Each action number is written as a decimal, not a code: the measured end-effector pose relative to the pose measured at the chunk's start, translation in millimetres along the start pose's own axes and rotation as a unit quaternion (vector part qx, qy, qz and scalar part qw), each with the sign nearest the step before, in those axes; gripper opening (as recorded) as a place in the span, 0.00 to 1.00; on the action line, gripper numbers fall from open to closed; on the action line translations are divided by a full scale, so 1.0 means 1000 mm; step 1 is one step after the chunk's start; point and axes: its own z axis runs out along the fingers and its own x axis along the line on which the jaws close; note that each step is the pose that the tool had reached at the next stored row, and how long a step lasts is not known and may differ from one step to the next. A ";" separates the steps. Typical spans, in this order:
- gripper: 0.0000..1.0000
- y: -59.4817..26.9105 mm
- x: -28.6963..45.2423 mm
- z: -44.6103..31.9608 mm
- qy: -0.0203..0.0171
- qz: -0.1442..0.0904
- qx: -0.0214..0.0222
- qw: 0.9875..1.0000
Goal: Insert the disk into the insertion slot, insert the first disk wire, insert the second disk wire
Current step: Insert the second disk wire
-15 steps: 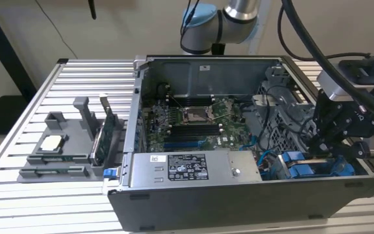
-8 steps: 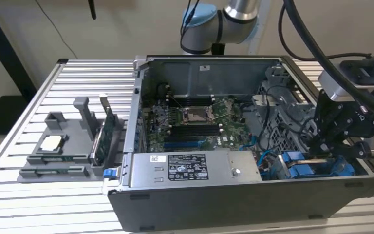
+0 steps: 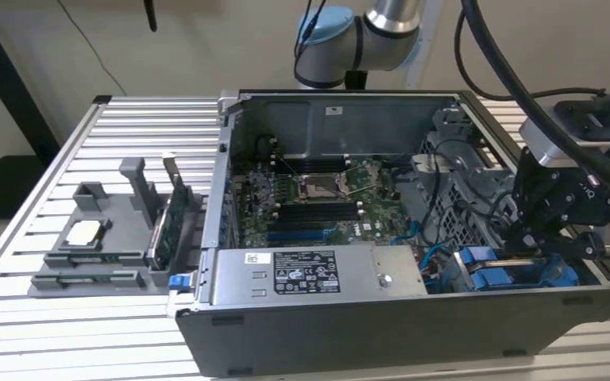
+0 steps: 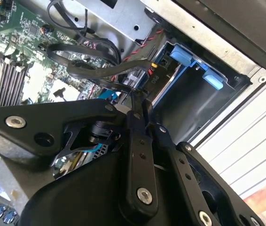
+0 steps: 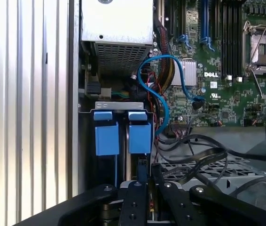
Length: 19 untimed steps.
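the arm [image 3: 591, 111] is reaching down, its gripper [image 3: 526, 248] hanging with fingers [image 4: 140, 141] drawn close together just above the blue drive carriers [image 3: 501, 274].

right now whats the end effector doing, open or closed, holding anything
End effector: down in the case at the blue drive carriers; it is nearly closed; whether it is holding anything cannot be told.
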 end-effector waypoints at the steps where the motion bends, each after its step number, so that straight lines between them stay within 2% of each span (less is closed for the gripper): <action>1: 0.16 -0.0002 0.0000 0.0000 0.000 0.000 0.000 1.000; 19: 0.16 -0.0015 0.0001 0.0009 0.000 0.000 0.000 1.000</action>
